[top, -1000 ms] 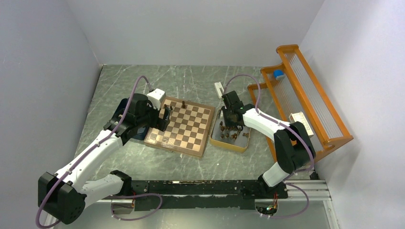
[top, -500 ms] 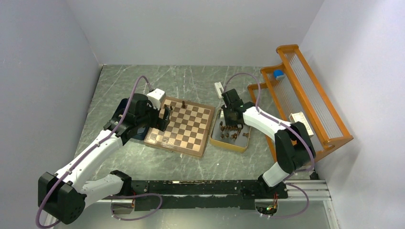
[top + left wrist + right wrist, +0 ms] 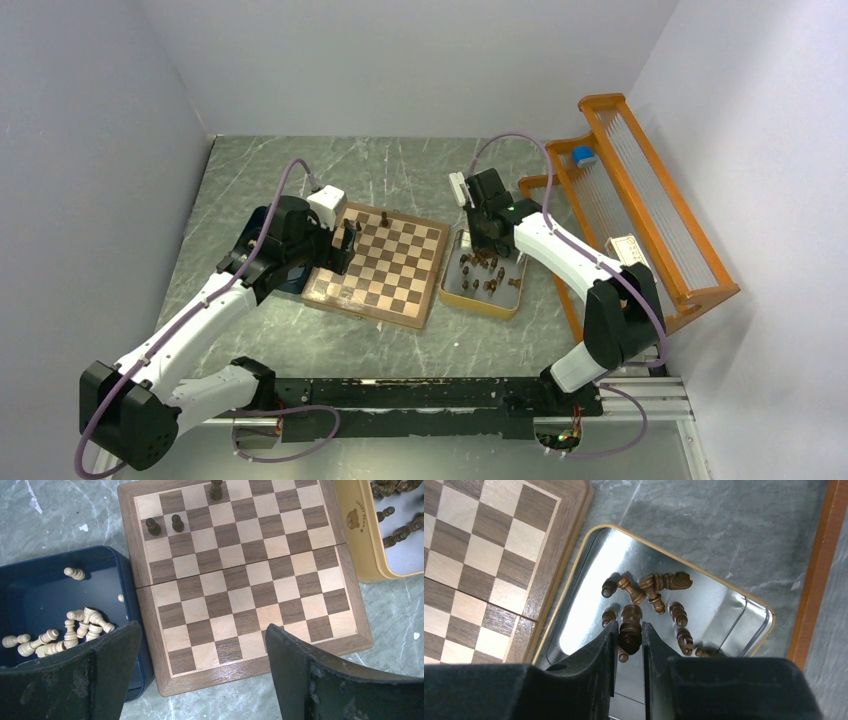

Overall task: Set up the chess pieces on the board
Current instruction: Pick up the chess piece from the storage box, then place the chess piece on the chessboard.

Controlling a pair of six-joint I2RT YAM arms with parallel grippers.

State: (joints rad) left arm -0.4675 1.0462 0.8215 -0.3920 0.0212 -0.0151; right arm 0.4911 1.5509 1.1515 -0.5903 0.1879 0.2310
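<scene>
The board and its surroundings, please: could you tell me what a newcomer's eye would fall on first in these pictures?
The chequered board sits mid-table, nearly bare, with only three dark chess pieces standing near one edge. Beside it, the right claw is shut on a dark piece over the yellow-rimmed tray of toppled dark men. The left claw hangs open above the board, next to a blue tin of pale pieces.

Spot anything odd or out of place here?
Nothing damaged or spilled. Unplaced dark chess pieces lie toppled in the yellow-rimmed tray, light ones in the blue box; the three placed pieces on the board stand upright.
</scene>
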